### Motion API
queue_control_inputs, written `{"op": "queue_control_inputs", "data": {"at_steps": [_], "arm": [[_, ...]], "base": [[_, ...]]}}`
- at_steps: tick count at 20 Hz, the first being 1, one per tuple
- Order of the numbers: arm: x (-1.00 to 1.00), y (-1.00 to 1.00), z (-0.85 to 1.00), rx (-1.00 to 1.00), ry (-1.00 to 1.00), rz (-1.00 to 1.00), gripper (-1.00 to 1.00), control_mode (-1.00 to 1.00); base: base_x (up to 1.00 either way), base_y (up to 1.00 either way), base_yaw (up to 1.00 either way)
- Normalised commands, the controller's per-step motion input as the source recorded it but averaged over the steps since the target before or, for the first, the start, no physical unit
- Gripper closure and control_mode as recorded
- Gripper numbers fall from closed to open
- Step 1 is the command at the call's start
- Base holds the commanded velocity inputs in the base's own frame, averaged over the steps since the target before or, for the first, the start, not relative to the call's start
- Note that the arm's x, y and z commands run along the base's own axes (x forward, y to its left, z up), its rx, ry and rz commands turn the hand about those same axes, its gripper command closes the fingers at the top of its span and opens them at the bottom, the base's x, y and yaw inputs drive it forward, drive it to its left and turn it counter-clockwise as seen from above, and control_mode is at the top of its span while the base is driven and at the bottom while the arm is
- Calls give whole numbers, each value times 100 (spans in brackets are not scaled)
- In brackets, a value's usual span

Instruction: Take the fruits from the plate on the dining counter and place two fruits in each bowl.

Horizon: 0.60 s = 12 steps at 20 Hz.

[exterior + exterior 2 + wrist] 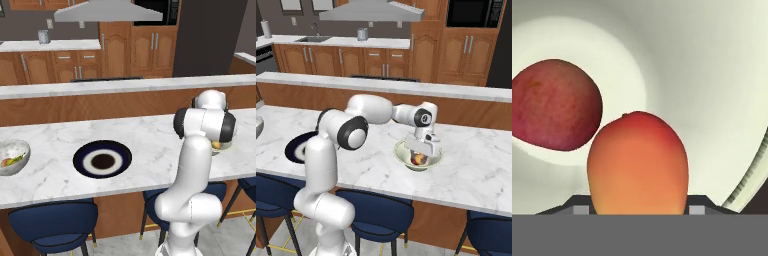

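Hanging low over the shallow pale cream-green bowl [418,156], the tool [422,150] points straight down into it, which suits dropping fruit where it cannot roll off the long white-grey marbled table [476,170]. In the hand view an orange, peach-blushed oval fruit [637,165] sits right between the two dark finger tips, and a dark red round fruit [554,105] lies just beside it on the bowl's floor, the two nearly touching. The tips stand close on either side of the orange fruit, but I cannot tell whether they grip it or have just let it go; nothing shows a clear gap or a clear pinch.

Taking the cream-green bowl as the mark: the round flat dark navy plate with its white ring and brown centre [102,159] lies well to its left along the table, bare of fruit. Further left again, at the table's far end, stands the deep silvery-grey speckled bowl [13,156], with fruit inside it, apparently a yellow-green and a peach-coloured piece [11,161].

With two fruits in each bowl, I judge the task almost done; what remains is a clean lift straight up without nudging the orange fruit.
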Motion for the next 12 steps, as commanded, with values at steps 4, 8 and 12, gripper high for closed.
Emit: {"op": "queue_control_inputs", "data": {"at_steps": [4,8,12], "arm": [[0,0,0,0,0,3,-100,-100],[0,0,0,0,0,2,-100,-100],[0,9,16,-1,-8,4,-100,-100]], "base": [[0,0,0],[0,0,0],[0,0,0]]}}
